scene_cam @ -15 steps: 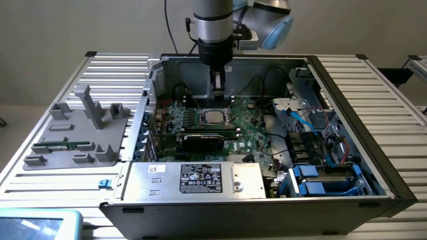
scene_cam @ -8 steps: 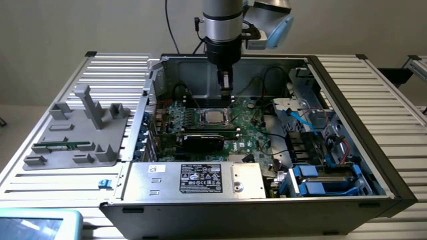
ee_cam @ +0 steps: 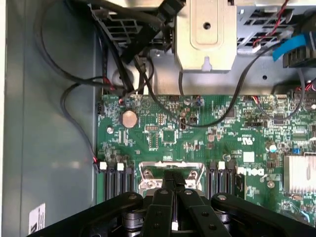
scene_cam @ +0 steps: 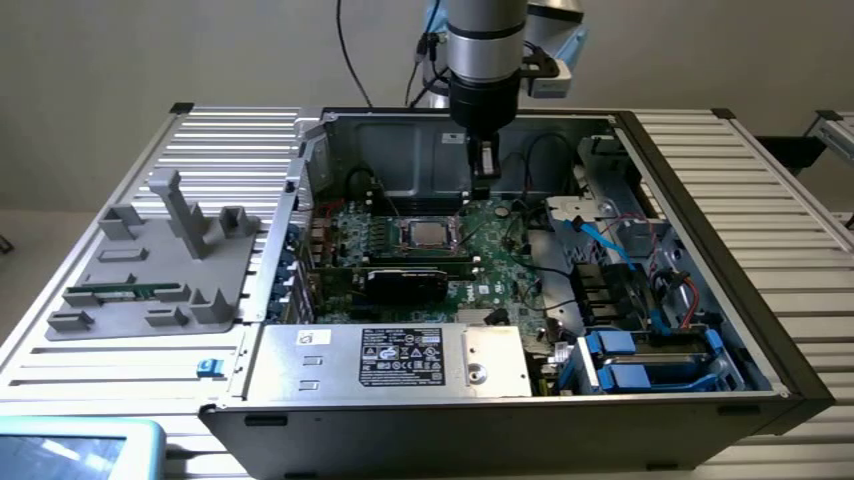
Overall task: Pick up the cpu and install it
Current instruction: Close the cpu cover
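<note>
The cpu (scene_cam: 427, 235), a silvery square chip, lies flat in the socket in the middle of the green motherboard (scene_cam: 501, 265) inside the open computer case. My gripper (scene_cam: 483, 185) hangs above the board, just behind the socket and slightly toward the exterior view's right, clear of the chip. Its dark fingers are shut together with nothing between them. In the wrist view the gripper (ee_cam: 174, 177) points down at the socket's metal frame (ee_cam: 148, 173), and the fingers hide the middle of the socket.
A grey fixture (scene_cam: 160, 250) on the exterior view's left holds a long green memory stick (scene_cam: 127, 293). The case holds a power supply (scene_cam: 387, 355), blue drive caddies (scene_cam: 641, 360), black cables (ee_cam: 74, 84) and a finned heatsink (ee_cam: 301, 173).
</note>
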Controlling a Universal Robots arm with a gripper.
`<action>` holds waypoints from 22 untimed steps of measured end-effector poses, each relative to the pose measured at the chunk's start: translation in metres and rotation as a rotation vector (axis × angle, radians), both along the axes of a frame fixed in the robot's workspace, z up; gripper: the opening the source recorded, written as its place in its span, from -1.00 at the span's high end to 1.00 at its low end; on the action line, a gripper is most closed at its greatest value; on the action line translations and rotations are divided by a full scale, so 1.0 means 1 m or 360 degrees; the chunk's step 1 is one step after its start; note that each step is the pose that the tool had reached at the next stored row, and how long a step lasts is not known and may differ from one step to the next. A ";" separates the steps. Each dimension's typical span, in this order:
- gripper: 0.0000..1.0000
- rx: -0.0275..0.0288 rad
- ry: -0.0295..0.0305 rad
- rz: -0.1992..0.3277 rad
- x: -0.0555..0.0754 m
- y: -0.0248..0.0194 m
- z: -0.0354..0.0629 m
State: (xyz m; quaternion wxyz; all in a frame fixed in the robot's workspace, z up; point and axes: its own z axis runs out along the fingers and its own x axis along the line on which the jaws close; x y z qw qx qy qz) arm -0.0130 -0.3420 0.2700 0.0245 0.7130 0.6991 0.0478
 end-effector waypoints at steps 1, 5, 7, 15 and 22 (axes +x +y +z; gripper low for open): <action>0.81 0.00002 0.00013 0.0000 0.004 0.0000 0.0013; 0.81 0.00008 0.00043 0.0000 0.020 -0.0003 0.0025; 0.81 0.00006 0.00057 0.0000 0.029 -0.0006 0.0025; 0.81 0.00006 0.00059 0.0004 0.036 -0.0036 -0.0106; 0.81 0.00004 0.00056 0.0008 0.034 -0.0046 -0.0227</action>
